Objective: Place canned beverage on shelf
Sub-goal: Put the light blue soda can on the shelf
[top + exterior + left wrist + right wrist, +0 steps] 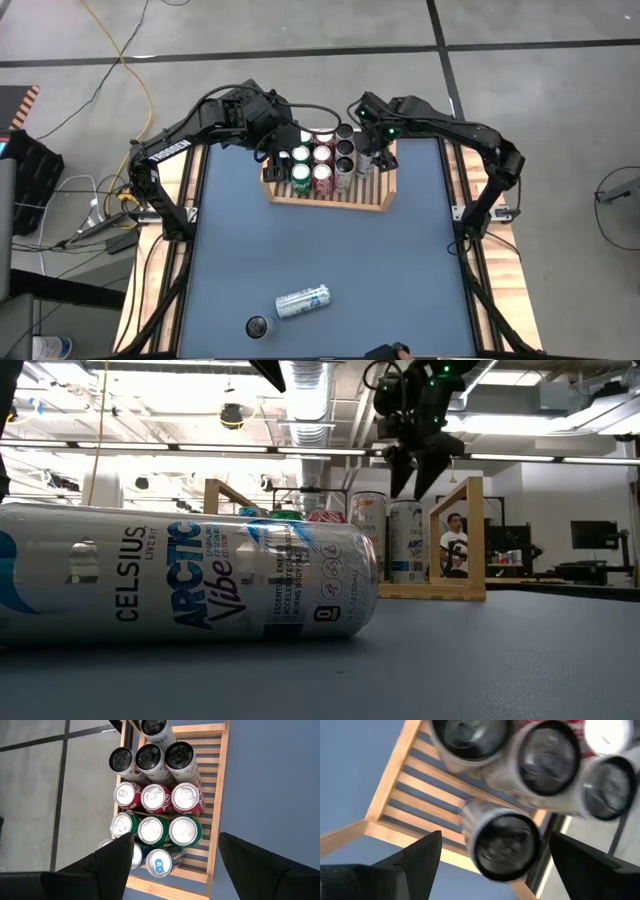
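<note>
The left end effector (283, 146) hangs over the far-left end of the shelf (330, 199), fingers spread and empty, above the green and blue cans (152, 830). It should simply stay high and clear of the rows.

The right end effector (366, 152) hovers over the far-right part of the shelf, jaws wide with nothing between them. In the right wrist view a tall dark-topped can (504, 845) stands on the slats just below those fingers, beside the other dark-topped cans (150, 757). To finish this step well, I judge it should rise straight up without brushing that can, so the row stays upright.

Two beverages still wait at the near edge: a silver can (302, 301) lying on its side and a dark-topped one (259, 326) standing just left of it. The lying can will need a grip across its body and turning upright.

The tabletop (400, 270) is matte blue with wooden rails along both sides. Beyond it lies grey tiled floor with loose cables on the left; the low view shows an open room with ceiling ducts, monitors and a person sitting far off.
</note>
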